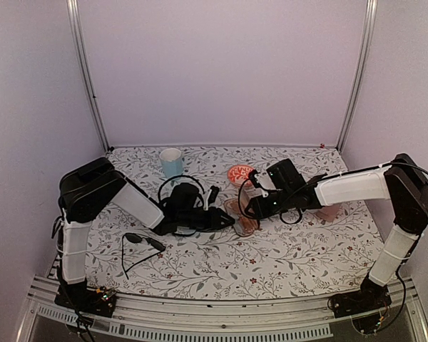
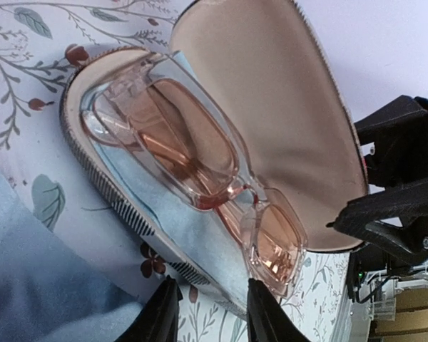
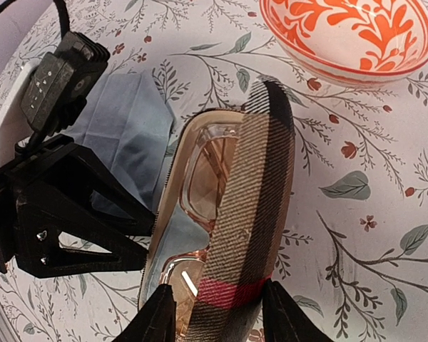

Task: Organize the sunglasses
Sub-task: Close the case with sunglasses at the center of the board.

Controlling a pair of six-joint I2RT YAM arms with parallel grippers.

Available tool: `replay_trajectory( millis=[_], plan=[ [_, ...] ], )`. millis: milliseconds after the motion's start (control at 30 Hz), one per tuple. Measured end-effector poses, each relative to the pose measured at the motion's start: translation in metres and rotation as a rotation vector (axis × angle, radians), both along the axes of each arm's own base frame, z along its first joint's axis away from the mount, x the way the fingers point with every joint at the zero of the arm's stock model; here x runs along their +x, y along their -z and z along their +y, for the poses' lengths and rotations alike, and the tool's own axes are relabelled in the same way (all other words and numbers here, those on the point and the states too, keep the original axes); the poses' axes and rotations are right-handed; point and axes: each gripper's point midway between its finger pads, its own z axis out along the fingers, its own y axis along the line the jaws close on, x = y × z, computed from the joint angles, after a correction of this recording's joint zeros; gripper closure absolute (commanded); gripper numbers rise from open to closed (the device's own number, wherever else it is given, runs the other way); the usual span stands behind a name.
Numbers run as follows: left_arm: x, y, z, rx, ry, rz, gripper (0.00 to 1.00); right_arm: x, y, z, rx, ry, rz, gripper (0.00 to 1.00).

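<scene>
Stowing step: pink glasses (image 2: pixel 200 149) lie in open case (image 2: pixel 271 85), black sunglasses (image 1: pixel 144 242) on table (image 1: pixel 271 263) left of case; left end effector (image 2: pixel 210 317) half-open astride case rim, right end effector (image 3: pixel 220 313) astride lid (image 3: pixel 250 206), grip unclear; next, probably, lid needs closing squarely.

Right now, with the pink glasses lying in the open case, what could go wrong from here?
1. The pink glasses lie askew, one lens near the case rim; the lid, between the fingers of the right claw, might pinch them when shut.
2. The blue cloth bunched beneath could jam the seam.
3. The black sunglasses lie unfolded beside the left arm, which might sweep them.
</scene>
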Motion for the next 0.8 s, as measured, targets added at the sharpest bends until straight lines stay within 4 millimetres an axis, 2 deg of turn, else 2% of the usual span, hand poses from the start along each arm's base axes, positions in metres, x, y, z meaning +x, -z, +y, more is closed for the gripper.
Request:
replay_trajectory(
  millis=[233, 800],
  plan=[
    [0.001, 0.0, -0.002, -0.002, 0.0, -0.001, 0.67, -0.003, 0.003, -0.003, -0.026, 0.001, 0.026, 0.51],
    [0.002, -0.001, -0.007, -0.016, 0.014, 0.006, 0.71, 0.004, -0.01, -0.01, -0.081, 0.044, 0.008, 0.47]
  ],
)
